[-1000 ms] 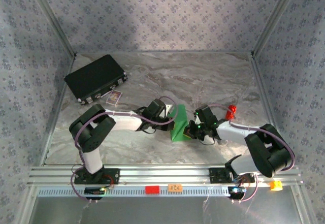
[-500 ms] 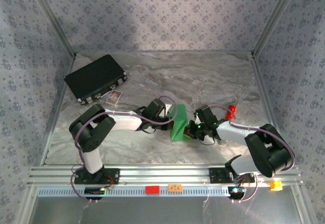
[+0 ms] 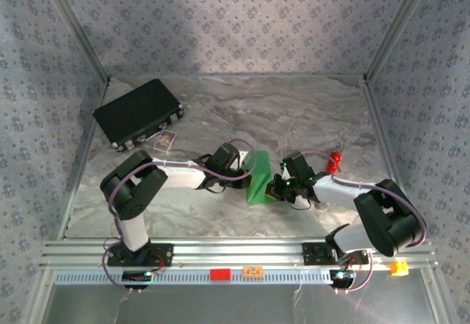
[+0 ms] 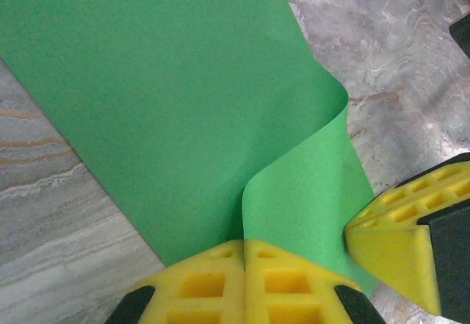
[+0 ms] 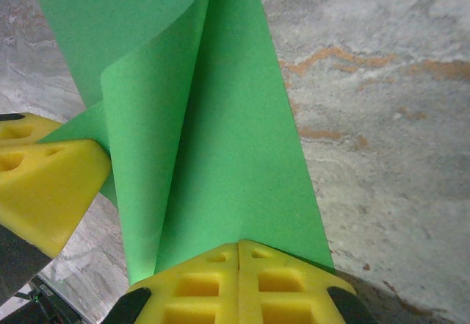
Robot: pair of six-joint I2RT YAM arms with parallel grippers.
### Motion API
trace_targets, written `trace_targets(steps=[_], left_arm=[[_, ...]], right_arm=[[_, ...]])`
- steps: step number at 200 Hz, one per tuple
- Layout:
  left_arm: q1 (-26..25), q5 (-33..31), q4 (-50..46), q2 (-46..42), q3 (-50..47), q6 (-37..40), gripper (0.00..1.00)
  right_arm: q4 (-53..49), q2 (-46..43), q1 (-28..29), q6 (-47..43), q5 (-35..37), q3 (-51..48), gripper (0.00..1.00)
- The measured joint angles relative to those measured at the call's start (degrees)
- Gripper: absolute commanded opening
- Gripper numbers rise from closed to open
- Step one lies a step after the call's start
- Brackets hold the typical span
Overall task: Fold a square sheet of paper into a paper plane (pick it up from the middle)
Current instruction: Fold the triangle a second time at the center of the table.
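Observation:
The bright-green sheet of paper (image 3: 258, 181) is held between the two arms at the middle of the table, bent upward along a soft fold. My left gripper (image 4: 244, 247) is shut on one edge of the paper (image 4: 161, 103), yellow pads pressed together. My right gripper (image 5: 239, 249) is shut on the opposite edge, where the paper (image 5: 220, 133) curls into two layers. In the top view the left gripper (image 3: 244, 171) sits left of the sheet and the right gripper (image 3: 276, 186) right of it. Each wrist view catches the other gripper's yellow pad beside the paper.
A black rectangular case (image 3: 138, 112) lies at the back left with a small card (image 3: 165, 141) beside it. A small red object (image 3: 335, 161) stands behind the right arm. Patterned walls enclose the marble table (image 3: 294, 111) on three sides.
The paper looks much the same as before in the top view. Both arms stay nearly in place.

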Motion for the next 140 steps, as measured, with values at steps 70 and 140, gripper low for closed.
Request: trace_targets(steps=[70, 140], left_arm=[[0.0, 0.0, 0.0, 0.1, 0.0, 0.0, 0.01], [0.0, -0.2, 0.0, 0.4, 0.0, 0.0, 0.0]], right_arm=[[0.0, 0.0, -0.2, 0.0, -0.2, 0.0, 0.05], [0.0, 0.0, -0.2, 0.0, -0.2, 0.0, 0.05]])
